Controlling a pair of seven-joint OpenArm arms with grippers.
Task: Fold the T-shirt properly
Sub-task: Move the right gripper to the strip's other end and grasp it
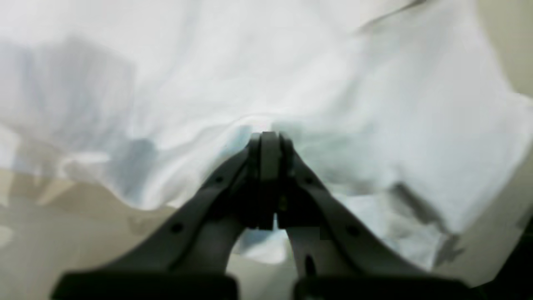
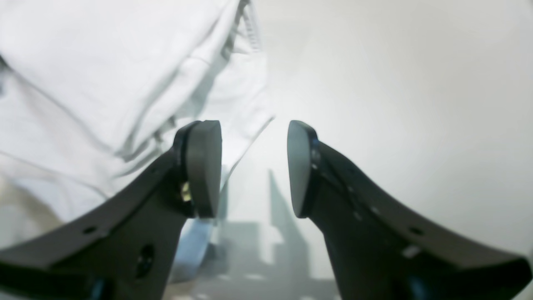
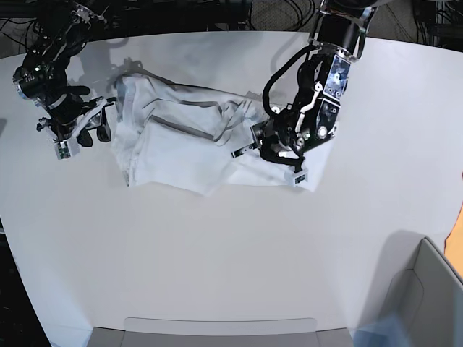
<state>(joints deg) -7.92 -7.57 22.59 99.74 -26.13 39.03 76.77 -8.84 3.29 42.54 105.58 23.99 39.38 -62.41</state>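
Note:
The white T-shirt (image 3: 181, 137) lies crumpled and partly bunched across the far half of the tabletop. My left gripper (image 1: 270, 139) is shut on a raised fold of the T-shirt (image 1: 250, 75); in the base view it (image 3: 249, 141) sits at the shirt's right part. My right gripper (image 2: 254, 137) is open and empty, its left finger (image 2: 202, 166) over the hemmed edge of the T-shirt (image 2: 104, 83), its right finger over bare table. In the base view it (image 3: 101, 124) is at the shirt's left edge.
The white tabletop (image 3: 217, 253) stretches toward the near side. A grey bin (image 3: 427, 296) stands at the near right corner and a grey tray (image 3: 217, 331) at the near edge. An orange object (image 3: 457, 238) shows at the right edge.

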